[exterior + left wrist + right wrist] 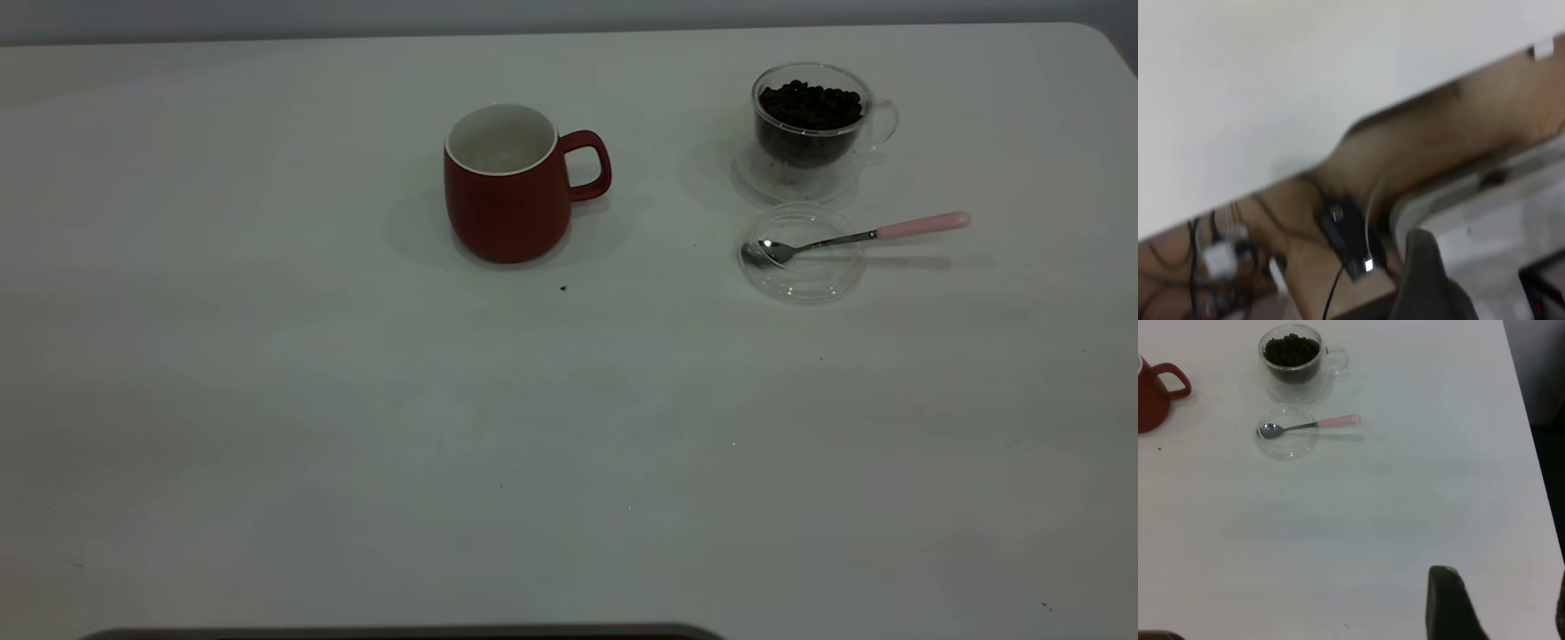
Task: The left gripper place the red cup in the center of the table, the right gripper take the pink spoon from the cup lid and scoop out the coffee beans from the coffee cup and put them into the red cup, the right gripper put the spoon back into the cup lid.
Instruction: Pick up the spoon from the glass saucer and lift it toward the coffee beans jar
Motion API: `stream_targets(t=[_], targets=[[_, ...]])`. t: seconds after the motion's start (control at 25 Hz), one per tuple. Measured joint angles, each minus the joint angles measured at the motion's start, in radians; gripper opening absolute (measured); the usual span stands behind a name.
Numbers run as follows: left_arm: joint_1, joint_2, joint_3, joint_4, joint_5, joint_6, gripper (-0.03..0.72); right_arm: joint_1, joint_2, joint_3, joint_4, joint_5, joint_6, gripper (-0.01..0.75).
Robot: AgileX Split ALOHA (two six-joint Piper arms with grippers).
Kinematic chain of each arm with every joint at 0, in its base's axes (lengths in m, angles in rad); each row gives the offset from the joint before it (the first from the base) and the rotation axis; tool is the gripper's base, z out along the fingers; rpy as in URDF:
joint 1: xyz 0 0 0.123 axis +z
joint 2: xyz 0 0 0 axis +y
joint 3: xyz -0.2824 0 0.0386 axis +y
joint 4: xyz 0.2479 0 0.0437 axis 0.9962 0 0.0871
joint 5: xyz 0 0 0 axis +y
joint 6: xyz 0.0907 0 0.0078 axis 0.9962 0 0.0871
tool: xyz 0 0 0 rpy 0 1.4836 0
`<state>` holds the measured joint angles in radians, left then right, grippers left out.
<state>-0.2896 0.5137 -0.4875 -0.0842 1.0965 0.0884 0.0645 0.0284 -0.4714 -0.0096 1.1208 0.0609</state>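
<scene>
Nearest the outside camera lies a broad bare stretch of the white table, marked only by a few tiny dark specks. Farther back, near the middle, the red cup stands upright, its white inside showing no beans, its handle turned toward the glass cup side. Well apart from it, toward the right arm's side, the clear cup lid lies flat. The pink spoon rests across it, its silver bowl inside the lid and its pink handle reaching out past the rim over the table. Just behind the lid stands the coffee cup, upright, with coffee beans heaped close to its brim.

Neither arm appears in the outside view. In the right wrist view the right gripper hangs above bare table, well away from the spoon, released, with its fingers part open and nothing in it. In the left wrist view one dark finger of the left gripper shows beyond the table edge, above cables; that claw is released.
</scene>
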Motion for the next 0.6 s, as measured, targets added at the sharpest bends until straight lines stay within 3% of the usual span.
stream_targets(t=[0.24, 0.6], targets=[[0.020, -0.260, 0.000, 0.000, 0.018, 0.000, 0.587, 0.000, 0.000, 0.000, 0.000, 0.000, 0.000, 0.415], [0.196, -0.530, 0.000, 0.000, 0.043, 0.000, 0.587, 0.000, 0.000, 0.000, 0.000, 0.000, 0.000, 0.415]])
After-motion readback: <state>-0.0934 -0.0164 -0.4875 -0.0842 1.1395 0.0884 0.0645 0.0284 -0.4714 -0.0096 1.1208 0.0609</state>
